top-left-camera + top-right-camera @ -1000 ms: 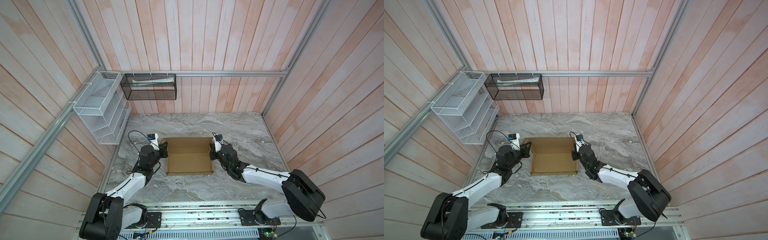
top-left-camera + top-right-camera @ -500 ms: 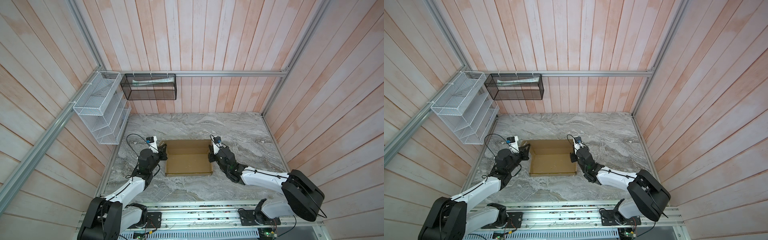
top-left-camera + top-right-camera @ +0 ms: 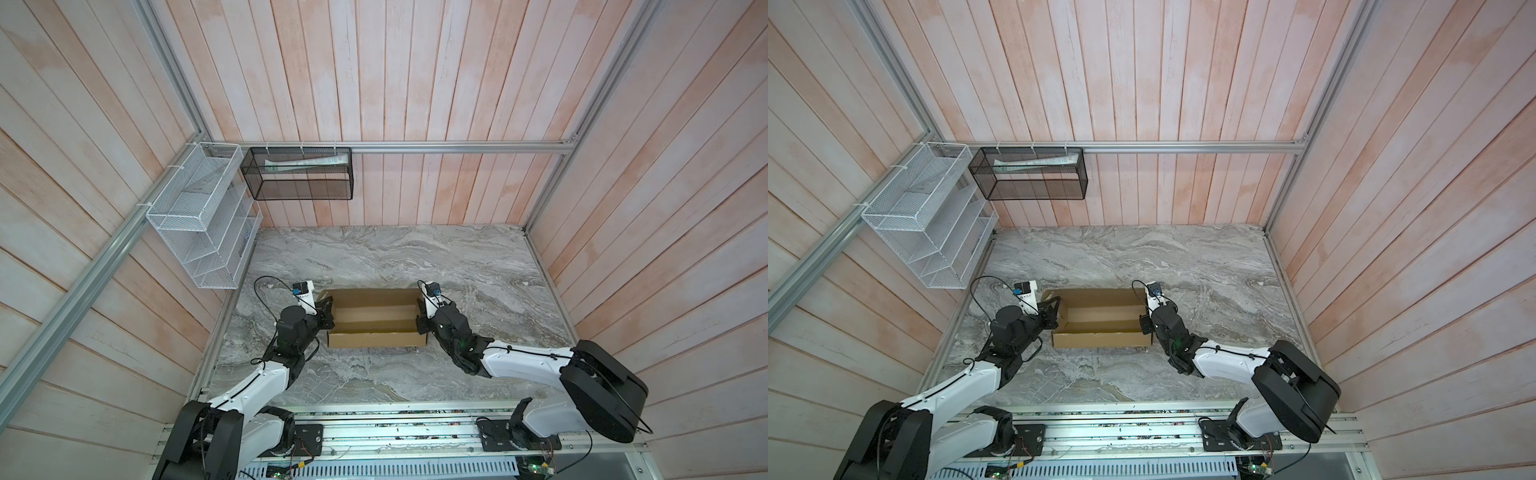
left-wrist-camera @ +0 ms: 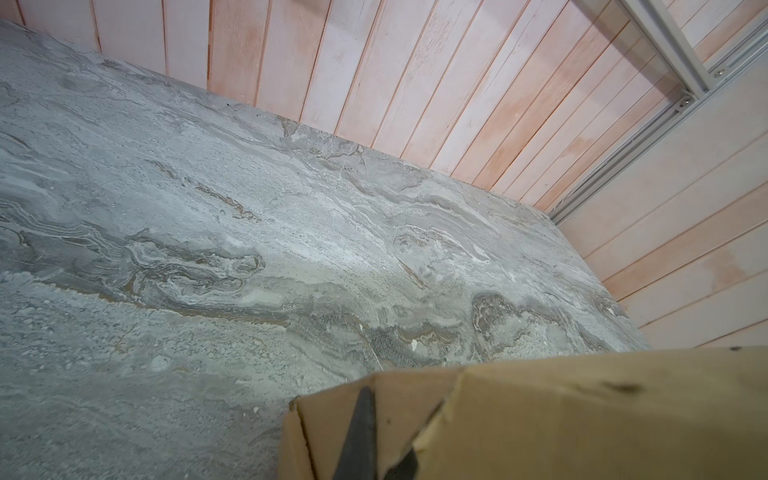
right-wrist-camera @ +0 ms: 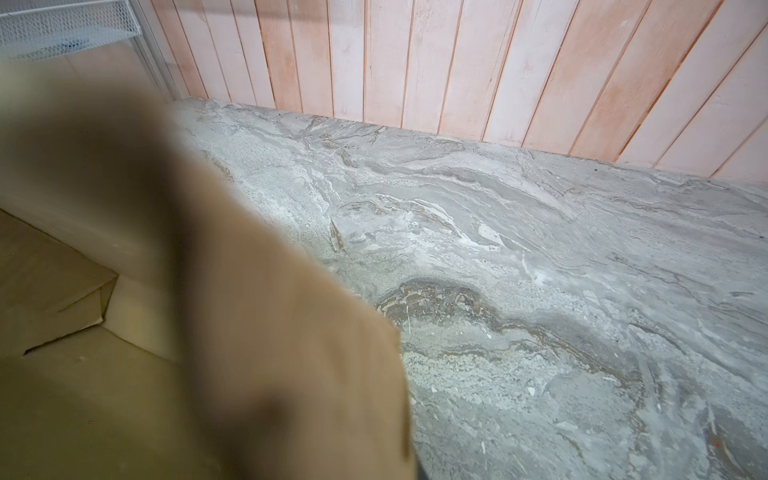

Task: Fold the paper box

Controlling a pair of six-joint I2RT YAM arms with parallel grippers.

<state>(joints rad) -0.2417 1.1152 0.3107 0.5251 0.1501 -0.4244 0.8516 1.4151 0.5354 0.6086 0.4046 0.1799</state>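
While the paper box [image 3: 376, 320] is held above the table [image 3: 415, 257], your left gripper [image 3: 328, 310] pinches its nine o'clock wall, your right gripper [image 3: 421, 322] clamps its three o'clock wall.

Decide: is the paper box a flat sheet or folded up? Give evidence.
Folded up, open-topped: in both top views the paper box shows raised walls around a sunken floor.

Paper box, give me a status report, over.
Jaws shut both sides: left gripper on paper box left wall, right gripper on right wall. Box open on top, held above marble table. Nothing in the way.
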